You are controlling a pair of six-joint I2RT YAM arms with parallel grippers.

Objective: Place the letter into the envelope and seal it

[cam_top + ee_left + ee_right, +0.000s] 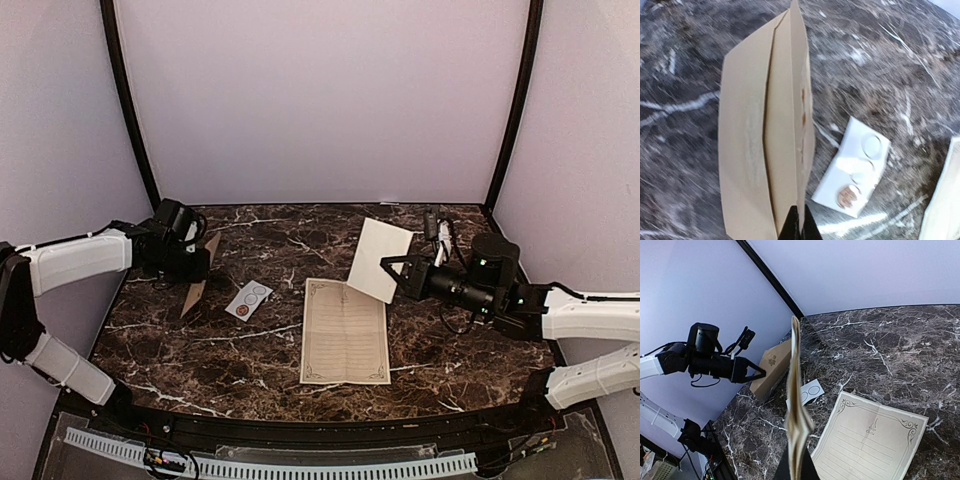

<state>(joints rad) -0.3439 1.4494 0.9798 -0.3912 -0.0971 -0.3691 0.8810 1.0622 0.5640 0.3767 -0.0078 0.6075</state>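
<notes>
Nearest the arm bases, finds a cream lined sheet (345, 330) with an ornate border lying flat on the dark marbled tabletop (220, 360), about the middle, long side running away from the bases. Shows faint crease lines across it.

A little farther and to the left, notes a small white sticker card (249, 298) printed with circles, flat on the stone, near the lined sheet's far left corner but apart from it.

Farther left again, sees the left tool (203, 258) pressed together on the envelope (200, 280), pinching the tan paper about midway along its length. Holds it up on edge and tilted, upper end toward the back wall, lower corner down by the tabletop beside the sticker card. Cannot tell whether that corner touches the stone. From the left wrist, shows a long dark gap running lengthwise between two tan layers.

On the right, at about the same depth, finds the right tool (392, 275) pressed together on the letter (378, 255), a plain cream folded sheet. Holds it lifted off the stone, over the far right corner of the lined sheet and well apart from the envelope. From the right wrist, shows it edge-on and upright, its layers splaying slightly near the grip.
</notes>
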